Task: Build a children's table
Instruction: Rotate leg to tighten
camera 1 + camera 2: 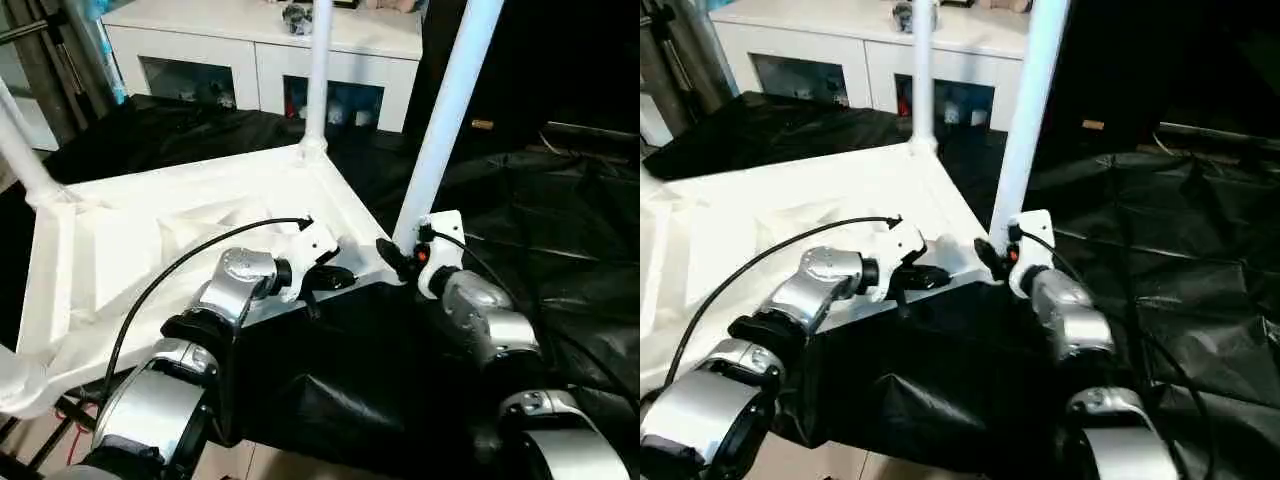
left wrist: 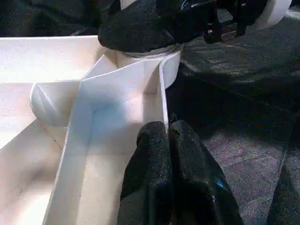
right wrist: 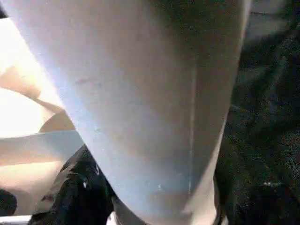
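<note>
head views: the table top lies upside down, ribs up, on black sheeting spread over a work table. three legs stand up from its corners. behind is a white cabinet with glass doors.

left wrist view: the left gripper has its fingers pressed together over the top's rim, beside a corner socket.

right wrist view: the near leg is close in front; the right gripper sits at its base, and i cannot tell whether it grips.

No text, label, brand or number can be read anywhere.
</note>
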Robot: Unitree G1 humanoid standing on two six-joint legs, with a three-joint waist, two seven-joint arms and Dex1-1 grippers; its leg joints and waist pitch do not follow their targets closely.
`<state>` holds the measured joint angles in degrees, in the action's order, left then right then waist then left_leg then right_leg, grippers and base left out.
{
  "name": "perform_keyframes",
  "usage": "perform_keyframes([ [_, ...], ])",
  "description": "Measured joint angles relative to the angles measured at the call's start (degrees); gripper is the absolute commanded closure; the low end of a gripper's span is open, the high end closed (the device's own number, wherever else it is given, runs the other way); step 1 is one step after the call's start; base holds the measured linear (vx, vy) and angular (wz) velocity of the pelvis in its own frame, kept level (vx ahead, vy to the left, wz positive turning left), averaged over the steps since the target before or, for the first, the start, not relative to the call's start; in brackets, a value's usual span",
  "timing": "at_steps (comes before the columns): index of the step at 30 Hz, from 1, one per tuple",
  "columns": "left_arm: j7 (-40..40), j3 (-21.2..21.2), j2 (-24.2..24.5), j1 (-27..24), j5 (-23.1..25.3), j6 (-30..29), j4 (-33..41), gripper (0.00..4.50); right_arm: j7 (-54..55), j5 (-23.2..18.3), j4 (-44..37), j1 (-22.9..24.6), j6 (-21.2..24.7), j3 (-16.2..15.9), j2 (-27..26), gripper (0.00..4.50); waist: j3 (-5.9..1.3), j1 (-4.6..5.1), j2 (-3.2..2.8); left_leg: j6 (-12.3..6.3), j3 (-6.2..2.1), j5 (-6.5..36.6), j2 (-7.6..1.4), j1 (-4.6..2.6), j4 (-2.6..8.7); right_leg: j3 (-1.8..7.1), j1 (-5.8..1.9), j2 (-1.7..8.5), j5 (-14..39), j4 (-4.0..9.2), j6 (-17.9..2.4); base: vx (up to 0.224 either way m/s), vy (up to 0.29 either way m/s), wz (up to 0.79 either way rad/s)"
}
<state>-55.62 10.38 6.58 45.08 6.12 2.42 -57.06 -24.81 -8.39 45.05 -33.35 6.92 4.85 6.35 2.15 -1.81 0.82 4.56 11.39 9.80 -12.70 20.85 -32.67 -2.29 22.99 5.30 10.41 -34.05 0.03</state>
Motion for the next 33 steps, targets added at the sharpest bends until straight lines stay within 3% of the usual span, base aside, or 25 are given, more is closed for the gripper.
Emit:
perform_keyframes([
  [4, -1.5, -0.3, 0.1, 0.0, -0.3, 0.1, 0.0, 4.50, -3.9, -0.1, -0.2, 0.0, 0.0, 0.4, 0.7, 1.09, 0.00, -0.05, 0.00, 0.00, 0.00, 0.0, 0.00, 0.06, 0.00, -0.01, 0.02, 0.00, 0.0, 0.00, -0.1, 0.000, 0.000, 0.00],
  [8, -5.7, -0.4, 1.5, -0.2, -1.2, 0.1, 0.6, 4.50, -11.6, -0.1, -2.6, 1.7, 0.1, -1.5, 3.2, 0.73, 0.02, -0.17, -0.03, -0.01, 0.00, 0.0, -0.07, 0.10, 0.04, -0.09, 0.05, -0.03, 0.0, -0.01, 0.0, 0.000, 0.000, 0.00],
  [13, -12.1, 0.1, 3.9, -1.0, -2.2, 1.1, 1.9, 4.50, -24.3, -0.7, -5.9, 4.1, 0.1, -5.3, 8.2, 0.73, 0.07, -0.76, -0.10, -0.03, 0.08, 0.0, -0.11, 0.21, 0.06, -0.17, 0.12, -0.05, 0.1, 0.02, 0.1, 0.000, 0.000, 0.00],
  [17, -17.0, 0.6, 5.9, -1.4, -2.5, 1.4, 2.7, 4.50, -32.2, -1.2, -8.1, 5.7, 0.5, -6.8, 10.7, 0.73, 0.10, -1.52, -0.08, -0.03, 0.11, 0.0, -0.12, 0.20, 0.03, -0.14, 0.13, -0.04, 0.1, 0.00, 0.1, 0.000, 0.000, 0.00],
  [25, -24.5, 1.5, 8.7, -2.1, -3.7, 1.4, 3.6, 4.50, -42.5, -3.6, -12.3, 7.6, 5.0, -8.8, 14.5, 0.73, 0.12, -1.95, -0.05, -0.03, 0.10, 0.0, -0.12, 0.20, 0.01, -0.13, 0.12, -0.02, 0.1, 0.00, 0.1, 0.000, 0.000, 0.00],
  [33, -27.3, 2.0, 9.4, -2.5, -3.7, 1.4, 4.6, 4.50, -45.6, -4.5, -14.6, 8.9, 6.9, -9.8, 15.1, 1.46, 0.12, -2.41, -0.02, -0.02, 0.09, 0.0, -0.12, 0.20, 0.01, -0.13, 0.12, -0.02, 0.1, -0.01, 0.1, 0.000, 0.000, 0.00],
])
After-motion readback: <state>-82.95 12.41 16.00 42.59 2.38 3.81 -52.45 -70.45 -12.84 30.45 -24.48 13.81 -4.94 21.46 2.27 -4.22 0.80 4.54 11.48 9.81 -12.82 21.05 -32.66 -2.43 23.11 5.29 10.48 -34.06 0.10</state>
